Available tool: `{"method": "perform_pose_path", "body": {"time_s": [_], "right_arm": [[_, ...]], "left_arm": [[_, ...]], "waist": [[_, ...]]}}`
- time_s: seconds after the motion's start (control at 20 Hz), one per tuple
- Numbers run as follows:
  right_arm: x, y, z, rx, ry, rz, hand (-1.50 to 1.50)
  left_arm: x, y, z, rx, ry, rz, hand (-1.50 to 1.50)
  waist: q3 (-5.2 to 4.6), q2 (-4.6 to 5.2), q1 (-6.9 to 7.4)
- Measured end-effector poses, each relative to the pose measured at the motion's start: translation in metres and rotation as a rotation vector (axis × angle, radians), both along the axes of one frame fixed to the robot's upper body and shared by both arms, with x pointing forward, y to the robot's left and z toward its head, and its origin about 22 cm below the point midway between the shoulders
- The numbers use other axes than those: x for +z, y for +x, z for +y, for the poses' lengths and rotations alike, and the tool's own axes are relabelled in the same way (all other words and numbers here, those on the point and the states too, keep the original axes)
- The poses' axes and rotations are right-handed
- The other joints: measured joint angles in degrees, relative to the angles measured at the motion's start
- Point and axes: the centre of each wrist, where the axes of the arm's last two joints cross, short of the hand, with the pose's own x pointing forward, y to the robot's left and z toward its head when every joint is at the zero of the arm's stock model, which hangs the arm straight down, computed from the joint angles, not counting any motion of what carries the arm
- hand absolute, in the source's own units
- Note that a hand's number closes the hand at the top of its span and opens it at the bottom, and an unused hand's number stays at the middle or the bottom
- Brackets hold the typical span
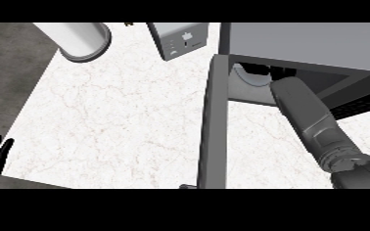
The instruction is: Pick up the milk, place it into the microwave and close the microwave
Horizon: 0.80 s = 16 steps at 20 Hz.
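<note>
Reaching into the microwave (pixel 289 39) past its open door (pixel 215 117), right hand (pixel 260 70) state unclear.

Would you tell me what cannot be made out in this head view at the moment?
- Milk: not visible in the head view; the microwave roof may hide it inside.
- Right hand: mostly under that roof, past the right forearm; what it holds is unreadable.
- Left hand: cut off by the left edge, only a sliver shows.
- White cylinder: its upper part is cut off at the top edge.
</note>
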Motion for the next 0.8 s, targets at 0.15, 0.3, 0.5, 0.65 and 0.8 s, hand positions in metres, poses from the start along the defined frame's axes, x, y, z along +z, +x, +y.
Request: {"method": "perform_pose_path", "body": {"time_s": [0.15,0.3,0.5,0.65,0.8], "right_arm": [[0.001,0.001,0.007,0.01,-0.006,-0.012,-1.5],[0.002,0.002,0.013,0.019,-0.009,-0.015,-1.5],[0.001,0.002,0.02,0.036,-0.015,-0.007,-1.5],[0.0,0.001,0.028,0.05,-0.015,-0.001,-1.5],[0.0,0.001,0.028,0.052,-0.013,0.001,-1.5]], "left_arm": [[-0.001,0.004,0.001,0.001,0.001,-0.001,-1.5],[-0.002,0.007,0.001,-0.001,0.007,-0.001,-1.5],[-0.002,0.01,0.001,-0.007,0.01,-0.001,-1.5],[-0.005,0.014,-0.001,-0.009,0.006,-0.001,-1.5],[-0.008,0.012,-0.002,-0.015,0.003,-0.001,-1.5]], "waist": [[0.01,0.07,0.04],[0.01,-0.02,0.0],[0.0,-0.14,-0.1],[-0.02,-0.16,-0.28],[-0.04,-0.37,-0.37]]}}
